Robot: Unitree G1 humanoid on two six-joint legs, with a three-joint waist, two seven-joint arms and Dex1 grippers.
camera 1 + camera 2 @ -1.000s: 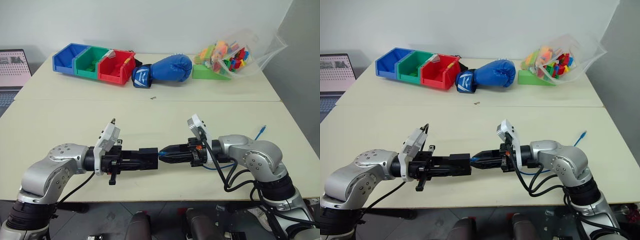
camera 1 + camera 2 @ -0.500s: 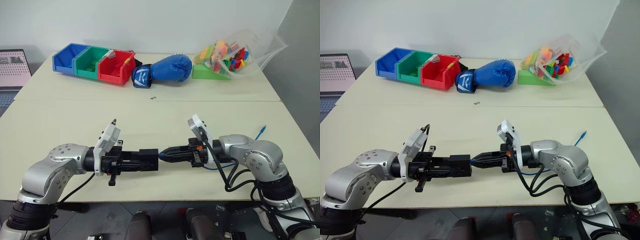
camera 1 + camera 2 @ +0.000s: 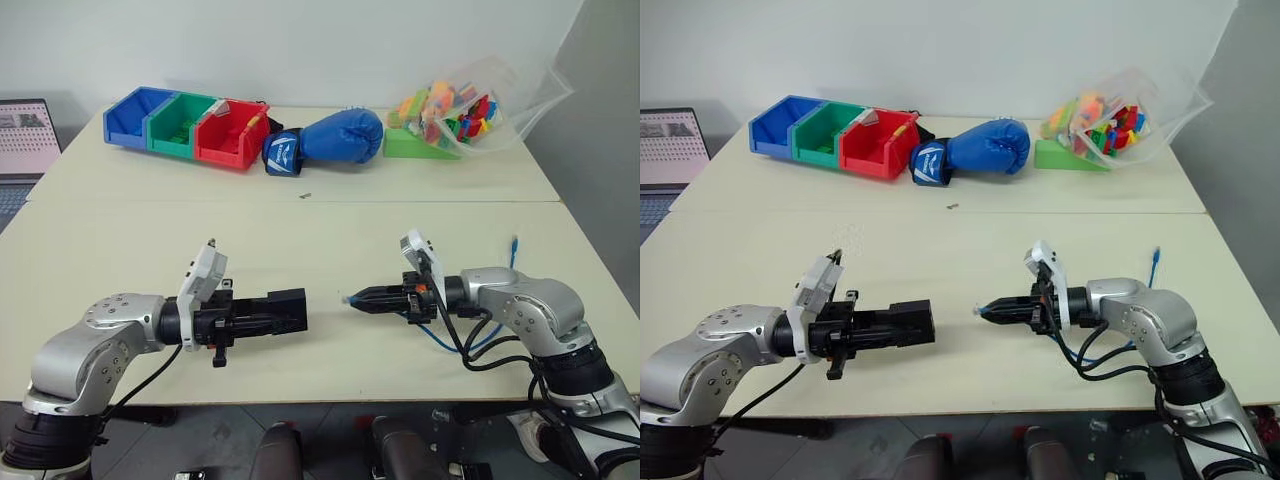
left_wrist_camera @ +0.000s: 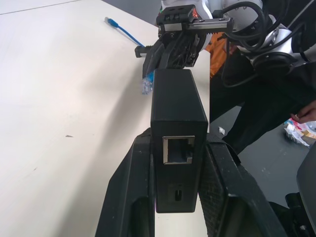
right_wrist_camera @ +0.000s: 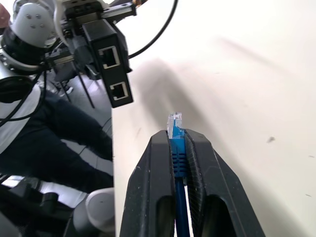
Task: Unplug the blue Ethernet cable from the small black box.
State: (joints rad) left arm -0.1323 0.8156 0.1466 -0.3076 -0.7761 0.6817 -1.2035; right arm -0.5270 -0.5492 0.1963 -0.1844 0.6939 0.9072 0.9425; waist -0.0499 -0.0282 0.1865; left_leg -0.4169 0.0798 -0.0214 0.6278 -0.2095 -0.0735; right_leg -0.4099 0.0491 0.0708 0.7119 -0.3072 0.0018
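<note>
Right gripper [image 3: 352, 299] clamped on blue Ethernet cable [image 5: 176, 132], plug aimed level at small black box [image 3: 282, 311] in left gripper [image 3: 300, 310].

The small black box [image 3: 282, 311] in the left pincer [image 3: 262, 316] faces the blue Ethernet cable [image 3: 352, 299], held apart in the right pincer [image 3: 368, 298].

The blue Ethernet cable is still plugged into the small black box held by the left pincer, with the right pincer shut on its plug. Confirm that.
Not so: the blue Ethernet cable is unplugged. The right wrist view shows its plug free in the right pincer, apart from the small black box, whose ports are empty. The left pincer does hold the box.
</note>
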